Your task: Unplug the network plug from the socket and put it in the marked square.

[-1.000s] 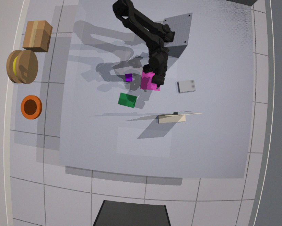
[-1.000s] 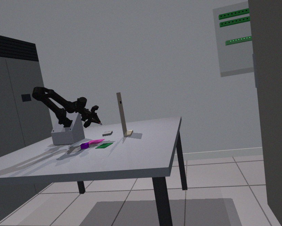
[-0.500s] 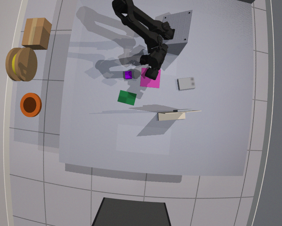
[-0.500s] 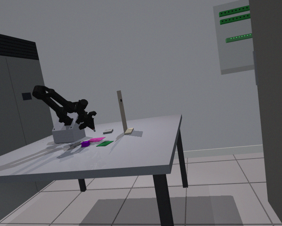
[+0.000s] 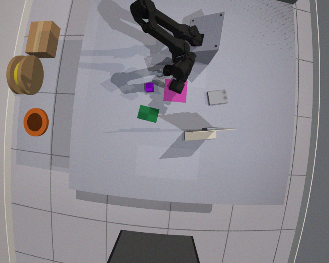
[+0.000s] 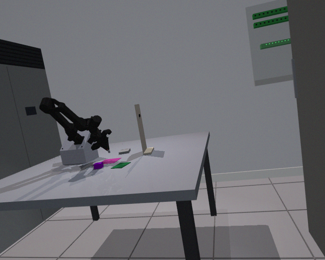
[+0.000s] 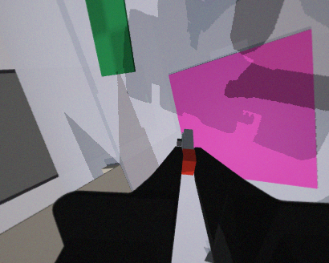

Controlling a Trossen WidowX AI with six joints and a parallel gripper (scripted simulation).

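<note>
Pinching the red-and-grey plug (image 7: pixel 188 156), the nearly closed jaws (image 5: pixel 174 92) (image 6: pixel 108 150) point downward.

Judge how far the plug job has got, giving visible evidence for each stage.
Unlocking and pulling look done: the plug is away from the upright panel. In hand: the gripper grips it above the table. Left: setting it down inside the marked square, probably the flat magenta one, letting go and backing off.
</note>
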